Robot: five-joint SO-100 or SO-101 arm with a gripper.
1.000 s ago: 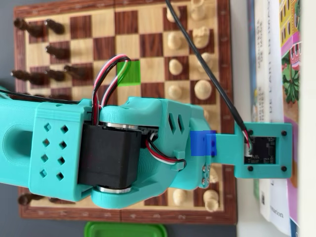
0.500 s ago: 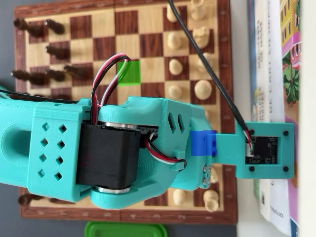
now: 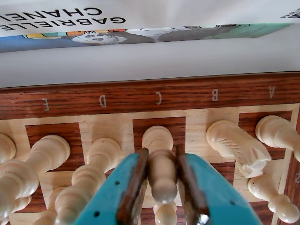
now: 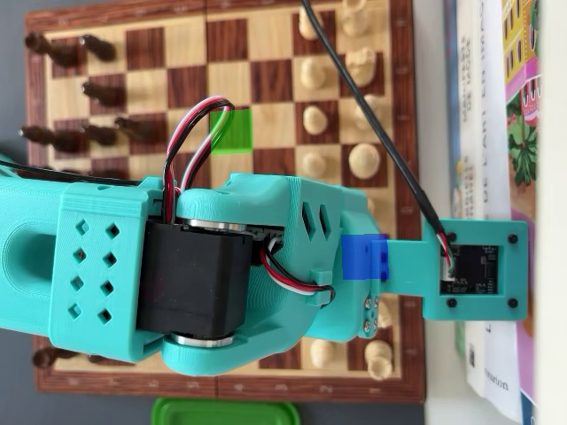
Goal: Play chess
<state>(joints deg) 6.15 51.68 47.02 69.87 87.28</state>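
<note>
Teal 3D-printed robot arm (image 4: 177,274): fills the lower left and centre of the overhead view, lying across the board. Position matches the two earlier overhead frames; no shift detectable over the last second. Judgement: the arm is pausing at the grasp, lift not yet begun.

Wooden chessboard with dark and light squares and a lettered brown border (image 4: 226,40): occupies most of the overhead view; in the wrist view its border letters E to A run across the middle.

Illustrated books with white covers (image 4: 496,133): stacked along the right edge of the overhead view, just beside the board.

Translucent green square marker (image 4: 232,130): upper centre of the overhead view, on a dark square; probably the target square.

Teal two-finger hand with rust-coloured inner pads (image 3: 161,187): bottom centre of the wrist view, closed narrowly around the stem of a piece.

Cream turned-wood bishop-like chess piece (image 3: 159,154): held upright between the pads, on the C file at centre frame, base visible.

Cream wooden knight (image 3: 236,147): right of centre, just beside the held piece.

Dark wooden pieces (image 4: 97,88): upper left of the overhead view, well apart.
</note>
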